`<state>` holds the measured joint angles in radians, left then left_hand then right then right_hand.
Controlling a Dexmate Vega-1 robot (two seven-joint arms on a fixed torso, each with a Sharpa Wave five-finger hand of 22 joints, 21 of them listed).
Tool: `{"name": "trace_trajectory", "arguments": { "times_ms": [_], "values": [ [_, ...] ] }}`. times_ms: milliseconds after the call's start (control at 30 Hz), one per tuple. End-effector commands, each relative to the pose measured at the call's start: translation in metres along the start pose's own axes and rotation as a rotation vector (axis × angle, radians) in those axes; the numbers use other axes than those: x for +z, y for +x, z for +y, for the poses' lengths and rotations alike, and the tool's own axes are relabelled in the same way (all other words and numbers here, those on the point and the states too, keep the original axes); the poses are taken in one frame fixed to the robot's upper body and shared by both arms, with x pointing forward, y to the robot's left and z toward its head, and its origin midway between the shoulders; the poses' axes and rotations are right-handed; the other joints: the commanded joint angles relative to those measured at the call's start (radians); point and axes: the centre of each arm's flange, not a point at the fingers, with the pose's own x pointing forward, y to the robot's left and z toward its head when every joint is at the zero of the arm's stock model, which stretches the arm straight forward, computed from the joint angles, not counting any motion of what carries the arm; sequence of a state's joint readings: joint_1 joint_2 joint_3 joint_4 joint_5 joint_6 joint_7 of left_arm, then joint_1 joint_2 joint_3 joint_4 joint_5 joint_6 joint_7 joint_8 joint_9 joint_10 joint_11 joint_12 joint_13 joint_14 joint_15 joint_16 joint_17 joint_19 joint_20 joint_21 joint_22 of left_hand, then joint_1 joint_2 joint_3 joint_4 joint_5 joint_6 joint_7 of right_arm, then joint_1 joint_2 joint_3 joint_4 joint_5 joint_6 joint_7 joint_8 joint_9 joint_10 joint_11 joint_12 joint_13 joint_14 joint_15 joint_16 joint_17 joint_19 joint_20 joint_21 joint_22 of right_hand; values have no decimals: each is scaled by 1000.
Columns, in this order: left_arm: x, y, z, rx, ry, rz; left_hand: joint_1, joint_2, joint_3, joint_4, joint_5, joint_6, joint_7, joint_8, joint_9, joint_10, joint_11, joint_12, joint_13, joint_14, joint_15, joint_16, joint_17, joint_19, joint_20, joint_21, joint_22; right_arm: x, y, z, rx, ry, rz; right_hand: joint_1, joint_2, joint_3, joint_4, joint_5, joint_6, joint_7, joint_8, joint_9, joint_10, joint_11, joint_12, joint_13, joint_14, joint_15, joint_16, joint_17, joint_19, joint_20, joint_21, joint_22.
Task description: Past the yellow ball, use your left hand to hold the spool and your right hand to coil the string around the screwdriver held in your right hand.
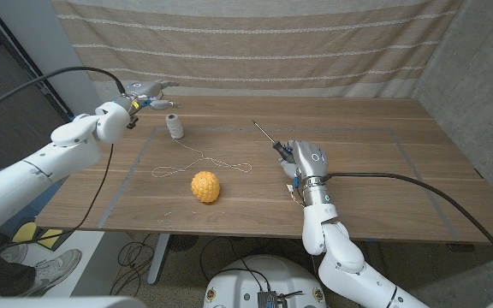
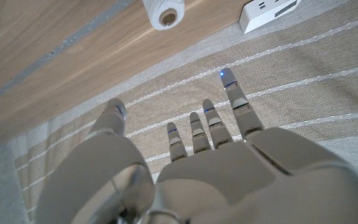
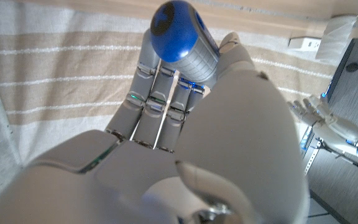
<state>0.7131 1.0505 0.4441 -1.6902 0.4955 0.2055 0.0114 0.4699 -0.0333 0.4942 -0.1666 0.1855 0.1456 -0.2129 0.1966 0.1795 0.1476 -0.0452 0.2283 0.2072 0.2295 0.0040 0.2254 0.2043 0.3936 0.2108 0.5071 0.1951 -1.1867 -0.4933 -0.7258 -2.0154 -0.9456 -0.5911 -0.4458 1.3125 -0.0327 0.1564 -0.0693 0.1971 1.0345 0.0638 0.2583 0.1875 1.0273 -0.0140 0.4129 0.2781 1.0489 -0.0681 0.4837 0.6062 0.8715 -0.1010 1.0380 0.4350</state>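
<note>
Left hand (image 1: 148, 91) raised at the far left of the surface (image 1: 383, 162), fingers (image 2: 238, 102) spread, holding nothing. Spool (image 1: 174, 126) upright just past it toward centre, apart from the fingertips. String (image 1: 204, 162) trailing loose from the spool, looping beside the ball (image 1: 204, 186). Right hand (image 1: 302, 162) wrapped round the screwdriver (image 1: 268, 135), blue-capped handle in the curled fingers (image 3: 157, 93), shaft pointing toward the far edge of the table, well apart from the spool.

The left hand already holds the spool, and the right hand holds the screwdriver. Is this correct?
Not quite. In the head view the left hand hovers open above the spool, not holding it; the left wrist view shows its fingers spread. The right hand does hold the screwdriver.
</note>
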Motion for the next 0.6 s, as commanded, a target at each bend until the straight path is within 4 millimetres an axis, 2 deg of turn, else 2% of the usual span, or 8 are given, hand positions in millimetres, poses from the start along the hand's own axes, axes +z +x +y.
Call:
{"name": "trace_trajectory", "arguments": {
  "times_ms": [33, 167, 233, 333, 567, 600],
  "values": [
    [1, 22, -4, -96, 77, 71, 5, -25, -16, 11, 17, 2, -6, -3, 6, 16, 0, 8, 4, 24, -15, 3, 3, 86, -5, 31, -2, 0, -6, -33, -266, 30, -25, 144, 138, 72, -66, 8, 119, -77, -2, 5, 7, -6, -6, -3, 118, -154, -4, 2, 4, -112, 8, 0],
    [-1, 27, -12, -126, 76, 75, 24, -41, -22, 5, 22, 15, -6, 1, 7, 36, 5, 15, 5, 40, -20, 3, 0, 125, -4, 40, -5, 1, -6, -34, -272, 34, -33, 145, 137, 71, -66, 8, 124, -79, -2, 6, 13, -7, -9, -6, 119, -153, -8, 1, 0, -112, 12, -2],
    [-2, 31, -16, -157, 55, 58, 40, -30, -17, 6, 26, 20, -6, 1, 7, 52, 15, 21, 6, 45, -19, 5, 1, 123, -2, 37, -5, 2, -6, -34, -276, 37, -37, 145, 137, 71, -66, 8, 126, -79, -2, 6, 16, -5, -11, -7, 119, -153, -9, 0, -2, -112, 14, -4],
    [-1, 33, -21, -186, 63, 62, 70, -8, -10, 6, 28, 22, -6, 0, 7, 54, 10, 21, 8, 56, -13, 10, 3, 107, 2, 26, -6, 2, -6, -34, -276, 38, -39, 145, 138, 70, -65, 8, 129, -80, -3, 6, 19, -2, -14, -9, 122, -152, -10, 0, -4, -112, 18, -6],
    [2, 38, -27, -214, 101, 70, 80, -4, -14, 7, 27, 25, -5, 1, 7, 63, 7, 24, 9, 61, -15, 12, 4, 96, 3, 19, -6, 3, -6, -34, -273, 42, -44, 145, 139, 70, -65, 8, 131, -78, -6, 6, 21, -3, -21, -13, 127, -152, -12, -1, -6, -112, 25, -9],
    [3, 38, -28, -214, 109, 64, 81, -4, -16, 9, 26, 31, -5, 2, 7, 73, 13, 28, 10, 67, -15, 14, 4, 95, 3, 17, -6, 3, -6, -34, -272, 41, -44, 145, 140, 70, -64, 8, 130, -78, -6, 6, 22, -5, -21, -13, 127, -152, -12, -1, -7, -112, 26, -10]
  ]
}}
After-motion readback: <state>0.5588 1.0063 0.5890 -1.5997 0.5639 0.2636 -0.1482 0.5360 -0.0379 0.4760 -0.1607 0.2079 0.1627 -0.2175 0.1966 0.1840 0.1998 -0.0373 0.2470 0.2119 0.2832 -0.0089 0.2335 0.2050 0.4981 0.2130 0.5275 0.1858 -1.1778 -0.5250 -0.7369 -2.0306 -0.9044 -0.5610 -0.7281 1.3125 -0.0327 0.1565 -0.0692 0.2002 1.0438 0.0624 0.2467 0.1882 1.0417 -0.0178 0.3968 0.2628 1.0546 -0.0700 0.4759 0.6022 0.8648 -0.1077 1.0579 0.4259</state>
